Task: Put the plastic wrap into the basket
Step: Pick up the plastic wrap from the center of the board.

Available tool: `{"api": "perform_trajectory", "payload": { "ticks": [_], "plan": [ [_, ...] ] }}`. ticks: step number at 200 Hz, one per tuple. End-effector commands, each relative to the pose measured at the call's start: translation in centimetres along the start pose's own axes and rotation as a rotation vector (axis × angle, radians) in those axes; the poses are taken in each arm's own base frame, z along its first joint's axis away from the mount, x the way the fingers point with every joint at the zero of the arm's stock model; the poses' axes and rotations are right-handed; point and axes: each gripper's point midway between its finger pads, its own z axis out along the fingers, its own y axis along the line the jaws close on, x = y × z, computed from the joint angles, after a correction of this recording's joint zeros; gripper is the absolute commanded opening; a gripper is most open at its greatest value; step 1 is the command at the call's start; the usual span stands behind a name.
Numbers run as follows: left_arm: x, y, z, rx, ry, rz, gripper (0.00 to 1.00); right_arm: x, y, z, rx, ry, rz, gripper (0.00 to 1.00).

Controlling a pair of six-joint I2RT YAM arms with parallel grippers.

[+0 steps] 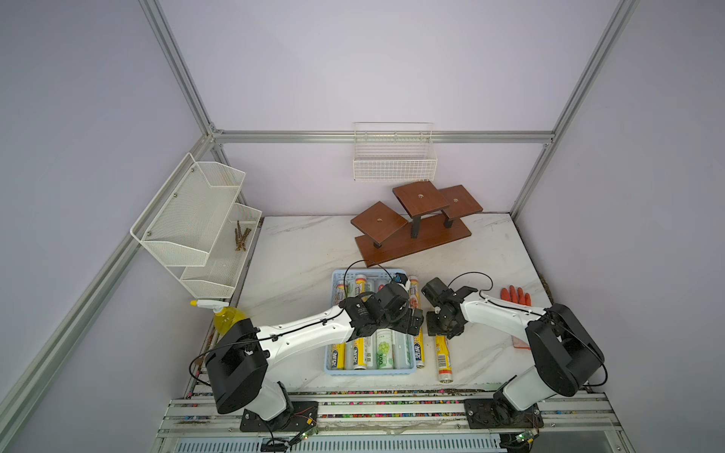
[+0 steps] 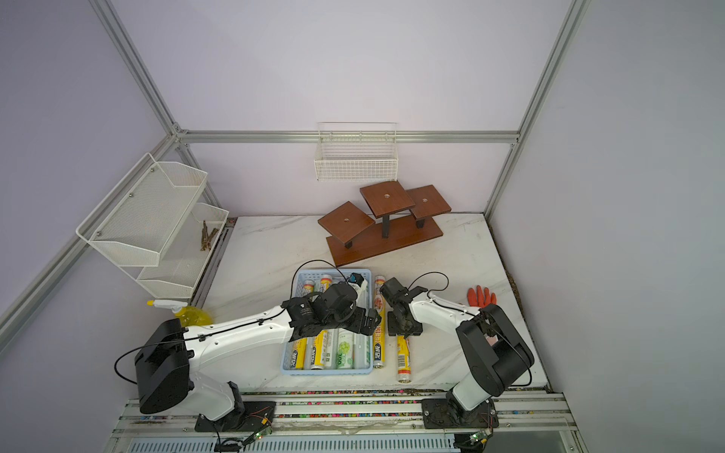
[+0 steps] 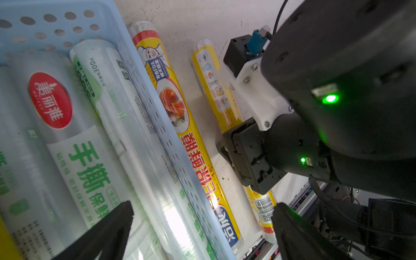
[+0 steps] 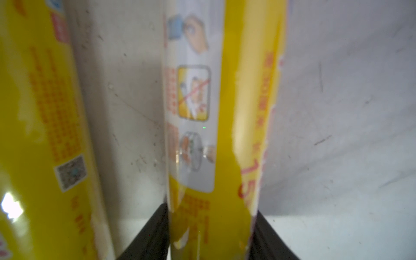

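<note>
Right fingers (image 4: 153,236) close on a yellow roll (image 4: 225,135) on the table (image 4: 337,112) (near the basket (image 1: 368,371)); left fingers (image 3: 108,231) stand apart.

Your left tool (image 3: 200,227) stands wide open, one of its dark fingers (image 3: 108,231) in front of the rolls in the light blue basket (image 3: 56,20) and the other in front of the white counter (image 3: 198,22). Whitish rolls with green print (image 3: 74,157) lie side by side in the basket, one bearing a red oval logo. A yellow roll with a salmon picture (image 3: 180,117) lies along the outside of the basket's perforated wall, and just beyond it the right tool (image 3: 246,162) sits over a second yellow roll (image 3: 216,90).
</note>
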Motion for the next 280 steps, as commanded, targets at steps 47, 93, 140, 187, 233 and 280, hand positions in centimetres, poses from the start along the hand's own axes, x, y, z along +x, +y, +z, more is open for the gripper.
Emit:
{"api": "perform_trajectory", "payload": {
  "ticks": [47,93,140,187,233,280],
  "plan": [
    [-0.8,-0.3,-1.0,0.016,-0.056,-0.009,1.0,0.5,-0.6,0.0,0.015,-0.006,0.039,0.47],
    [-1.0,-0.5,-1.2,0.025,-0.063,-0.011,1.0,-1.1,-1.1,-4.0,0.012,-0.121,0.046,0.4],
    [-1.5,-1.1,-2.2,0.05,-0.086,-0.001,1.0,-2.2,-0.2,-8.5,-0.093,-0.224,0.057,0.36],
    [-1.9,-1.0,-2.7,0.044,-0.108,-0.003,1.0,-3.7,3.1,-13.3,-0.299,-0.287,0.033,0.36],
    [-2.5,-0.3,-4.3,0.048,-0.2,0.0,1.0,-5.0,7.9,-16.9,-0.528,-0.324,-0.012,0.35],
    [-2.6,2.2,-6.4,-0.048,-0.259,-0.006,1.0,-6.0,11.2,-18.4,-0.609,-0.352,-0.005,0.37]
  ]
}}
